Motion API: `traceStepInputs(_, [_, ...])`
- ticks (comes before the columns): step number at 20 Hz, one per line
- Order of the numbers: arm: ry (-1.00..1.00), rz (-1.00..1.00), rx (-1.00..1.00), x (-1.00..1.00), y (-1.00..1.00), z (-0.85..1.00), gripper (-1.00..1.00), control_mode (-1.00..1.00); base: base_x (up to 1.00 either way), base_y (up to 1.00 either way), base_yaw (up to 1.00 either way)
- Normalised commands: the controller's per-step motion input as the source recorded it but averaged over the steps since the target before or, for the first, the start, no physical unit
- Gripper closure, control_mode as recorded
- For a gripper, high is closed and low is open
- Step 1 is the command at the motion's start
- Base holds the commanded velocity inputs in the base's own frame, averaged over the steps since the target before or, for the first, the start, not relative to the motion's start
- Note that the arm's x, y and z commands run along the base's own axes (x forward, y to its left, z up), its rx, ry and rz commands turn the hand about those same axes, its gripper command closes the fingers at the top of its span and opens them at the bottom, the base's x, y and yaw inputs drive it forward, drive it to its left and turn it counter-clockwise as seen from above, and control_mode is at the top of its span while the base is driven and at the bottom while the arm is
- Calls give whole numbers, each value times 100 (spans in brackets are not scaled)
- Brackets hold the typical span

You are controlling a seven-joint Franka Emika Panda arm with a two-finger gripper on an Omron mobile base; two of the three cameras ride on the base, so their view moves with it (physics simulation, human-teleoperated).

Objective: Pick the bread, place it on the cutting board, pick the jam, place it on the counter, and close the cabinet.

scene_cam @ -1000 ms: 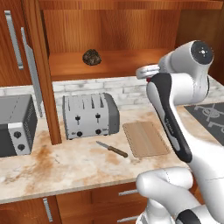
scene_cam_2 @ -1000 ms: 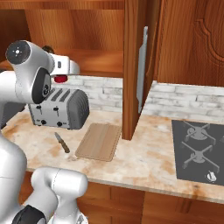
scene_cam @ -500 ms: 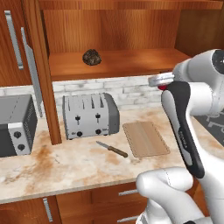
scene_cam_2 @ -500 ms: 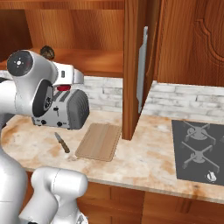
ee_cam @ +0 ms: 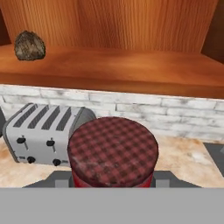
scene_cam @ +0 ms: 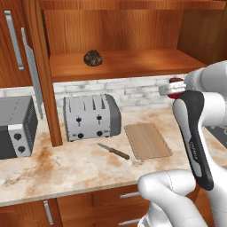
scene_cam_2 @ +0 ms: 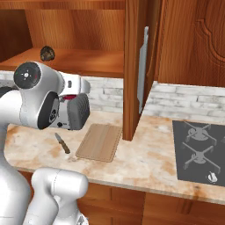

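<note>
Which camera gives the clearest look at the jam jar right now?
The hand view: the jam sits large and close between the fingers of the gripper, its checked lid facing the camera. In the left base view only a red sliver peeks out behind the arm; the right base view shows a small red patch beside the wrist.

The jam has a red body and a lid in a dark red and brown check. The bread is dark brown, almost black. Below it, the toaster is silver grey with black knobs. Right of the toaster, the cutting board is light tan wood. The bench is beige marbled with rust. The cabinet is reddish-brown wood with silver handles.
</note>
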Motion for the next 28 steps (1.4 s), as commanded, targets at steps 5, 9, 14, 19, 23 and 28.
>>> traceStepInputs(5, [0, 0, 0, -11, -21, -21, 100, -100, 0, 0, 0])
traceStepInputs(9, [0, 0, 0, -9, -22, -20, 100, -100, 0, 0, 0])
traceStepInputs(14, [0, 0, 0, -11, -18, -27, 100, -100, 0, 0, 0])
traceStepInputs(19, [0, 0, 0, -10, -20, -27, 100, -100, 0, 0, 0])
traceStepInputs(23, [0, 0, 0, -9, -17, -28, 100, -100, 0, 0, 0])
traceStepInputs(28, [0, 0, 0, -7, -24, -26, 100, -100, 0, 0, 0])
